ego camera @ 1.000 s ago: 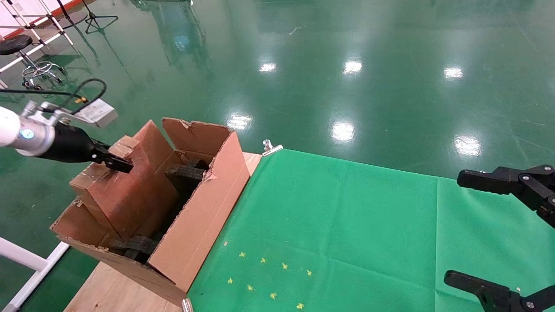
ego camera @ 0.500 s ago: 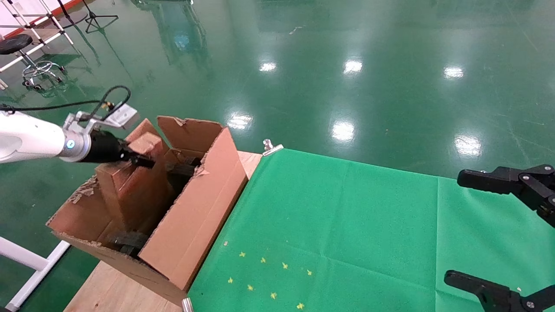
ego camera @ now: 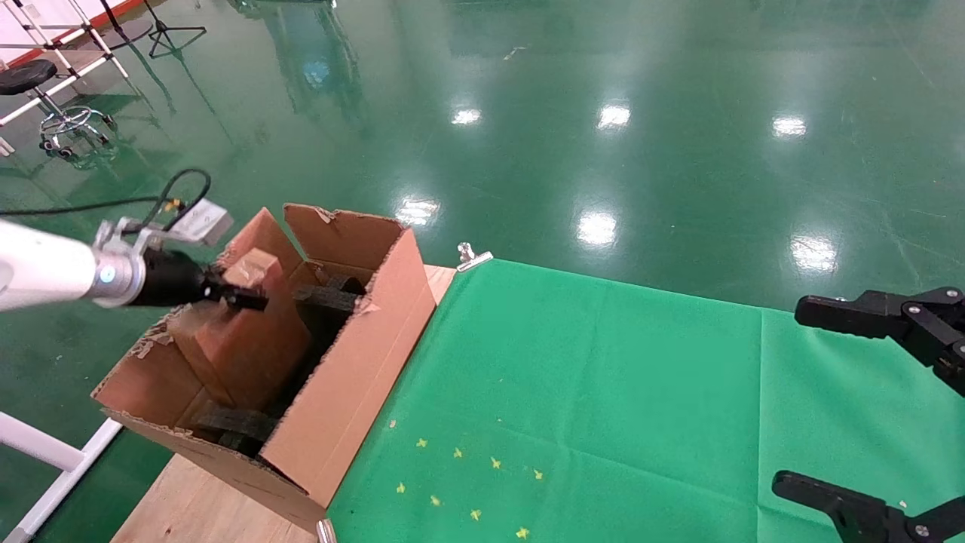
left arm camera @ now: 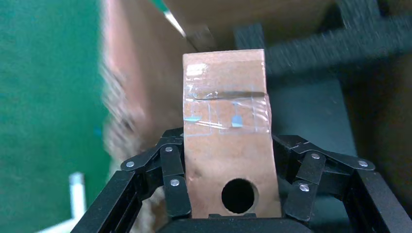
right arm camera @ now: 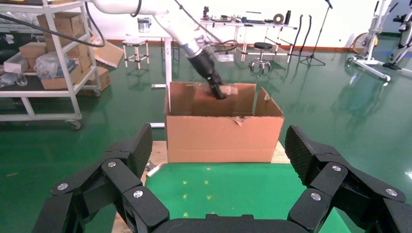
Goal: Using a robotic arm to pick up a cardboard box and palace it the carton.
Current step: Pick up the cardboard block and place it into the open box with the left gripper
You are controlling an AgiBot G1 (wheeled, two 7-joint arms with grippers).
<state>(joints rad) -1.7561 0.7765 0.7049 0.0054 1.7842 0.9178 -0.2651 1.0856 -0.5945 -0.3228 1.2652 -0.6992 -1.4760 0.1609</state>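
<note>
My left gripper, on the white arm, is shut on the top narrow end of the slim brown cardboard box. The box stands steeply on end inside the large torn-edged carton, between black foam blocks. In the left wrist view the left gripper clamps both sides of the box, whose round hole faces the camera. My right gripper is open and empty over the green cloth at the far right. The right wrist view shows the right gripper, the carton and the box.
The carton sits on the wooden table's left end, beside the green cloth with yellow star marks. A metal clamp holds the cloth's far corner. A stool and white frame stand on the green floor at left.
My left gripper turned the leaning box slightly, then lowered it a little deeper into the carton. The carton shifted slightly. The right arm has not moved.
</note>
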